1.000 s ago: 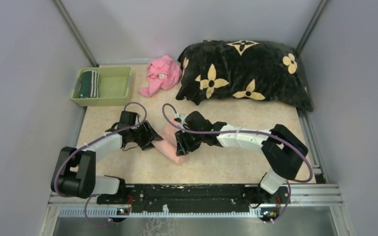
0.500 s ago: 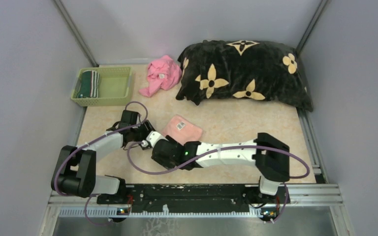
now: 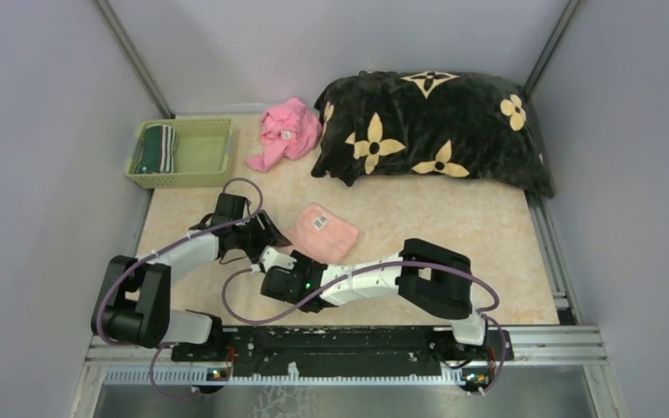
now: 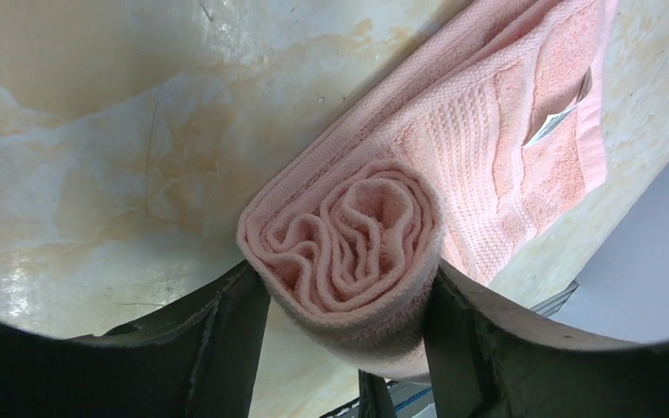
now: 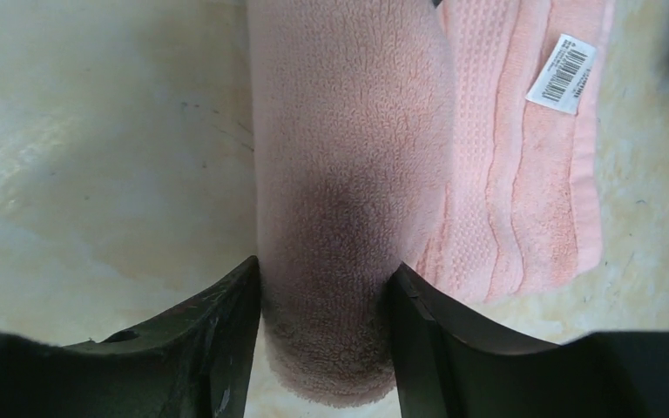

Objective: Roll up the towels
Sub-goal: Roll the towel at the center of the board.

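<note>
The salmon-pink towel (image 3: pixel 324 231) lies left of centre on the table, partly rolled, with its flat tail and white label (image 5: pixel 562 70) toward the far right. In the left wrist view the roll's spiral end (image 4: pixel 348 235) sits between the fingers of my left gripper (image 4: pixel 346 279), which press both sides. My right gripper (image 5: pixel 324 270) is closing across the roll (image 5: pixel 348 131) from the near side, and both fingers touch it. In the top view the two grippers are at opposite ends of the roll, left (image 3: pixel 266 235) and right (image 3: pixel 272 259). The green striped towel (image 3: pixel 157 148) lies rolled in the basket.
A light green basket (image 3: pixel 213 152) stands at the back left. A crumpled bright pink cloth (image 3: pixel 287 131) lies beside the big black pillow with tan flowers (image 3: pixel 431 131) at the back. My right arm's elbow (image 3: pixel 435 279) lies low across the near table.
My right gripper turned at the towel and is now closing across the roll at the end opposite the left gripper. The towel's flat tail is uncovered. The left arm barely moved.
</note>
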Controlling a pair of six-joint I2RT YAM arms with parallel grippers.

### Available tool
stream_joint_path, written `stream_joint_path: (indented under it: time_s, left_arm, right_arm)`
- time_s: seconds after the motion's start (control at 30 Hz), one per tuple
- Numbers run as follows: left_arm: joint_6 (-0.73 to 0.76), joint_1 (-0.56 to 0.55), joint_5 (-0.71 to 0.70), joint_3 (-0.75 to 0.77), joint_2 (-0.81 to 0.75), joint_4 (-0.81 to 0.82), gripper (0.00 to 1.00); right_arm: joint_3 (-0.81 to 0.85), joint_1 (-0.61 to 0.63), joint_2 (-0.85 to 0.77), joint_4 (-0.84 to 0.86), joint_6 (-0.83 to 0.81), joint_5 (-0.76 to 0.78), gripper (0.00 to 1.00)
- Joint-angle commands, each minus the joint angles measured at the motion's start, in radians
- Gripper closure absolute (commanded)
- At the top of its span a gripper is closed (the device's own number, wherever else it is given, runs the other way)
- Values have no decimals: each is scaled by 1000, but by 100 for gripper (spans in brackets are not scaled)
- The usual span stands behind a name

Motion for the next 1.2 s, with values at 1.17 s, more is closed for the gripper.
stream_joint_path:
  time_s: [1.17]
  left_arm:
    - [13, -5, -148, -40, -102, -157, 18]
  right_arm:
    - [-203, -477, 102, 360, 308, -1421, 91]
